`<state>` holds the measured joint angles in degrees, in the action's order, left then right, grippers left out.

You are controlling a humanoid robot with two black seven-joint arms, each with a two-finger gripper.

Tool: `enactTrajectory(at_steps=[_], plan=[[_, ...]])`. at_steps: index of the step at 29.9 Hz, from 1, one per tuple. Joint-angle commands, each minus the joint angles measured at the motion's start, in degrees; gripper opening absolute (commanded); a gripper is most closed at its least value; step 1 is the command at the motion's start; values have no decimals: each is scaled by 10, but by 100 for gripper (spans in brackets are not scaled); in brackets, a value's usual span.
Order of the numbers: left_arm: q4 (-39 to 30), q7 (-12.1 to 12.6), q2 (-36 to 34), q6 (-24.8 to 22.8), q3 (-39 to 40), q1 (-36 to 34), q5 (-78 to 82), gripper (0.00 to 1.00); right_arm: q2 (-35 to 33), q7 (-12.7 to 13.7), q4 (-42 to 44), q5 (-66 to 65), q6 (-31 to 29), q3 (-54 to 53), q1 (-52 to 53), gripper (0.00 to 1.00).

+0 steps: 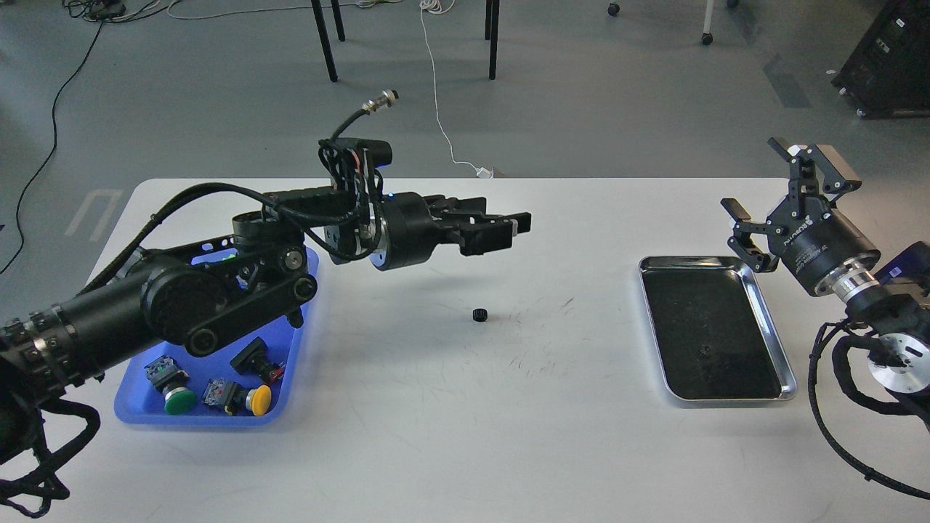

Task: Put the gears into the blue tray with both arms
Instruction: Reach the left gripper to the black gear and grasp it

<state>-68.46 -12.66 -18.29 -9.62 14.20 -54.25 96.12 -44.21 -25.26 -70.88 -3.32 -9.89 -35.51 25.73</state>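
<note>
One gear (478, 314), a tiny black toothed ring, lies alone on the white table near its middle. My left gripper (513, 231) hovers above and slightly right of it, pointing right, fingers wide apart and holding nothing. The blue tray (138, 414) sits at the left, and my left arm crosses over its upper half. My right gripper (771, 185) is raised at the far right, beyond the steel tray's back corner, open and empty.
Several push-button switches with green (179, 400), yellow (261, 399) and dark caps lie in the blue tray. A shiny steel tray (787, 378) with a dark bottom stands at the right. Chair legs and cables are on the floor behind the table.
</note>
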Motion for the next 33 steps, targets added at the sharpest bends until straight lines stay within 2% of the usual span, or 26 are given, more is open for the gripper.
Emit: enactTrajectory(at_steps=[1,4,14,26,30,33], plan=[[17,1,28,63,-78,1,118,79,0,4,-1,23,-18,-8,-23,98],[62,1,57,93,-110,9,172,75,0,2,4,38,-22,-8,-26,98],[162,0,91,97,-123,31,220,49,-4,-1,4,38,-20,-14,-37,98],[225,-6,113,145,-153,48,210,44,-7,-1,0,39,-18,-29,-39,98],[227,-20,117,154,-153,55,211,31,-7,-1,0,39,-18,-31,-39,98],[227,-21,116,154,-153,54,210,19,-7,-1,1,39,-18,-31,-39,98]])
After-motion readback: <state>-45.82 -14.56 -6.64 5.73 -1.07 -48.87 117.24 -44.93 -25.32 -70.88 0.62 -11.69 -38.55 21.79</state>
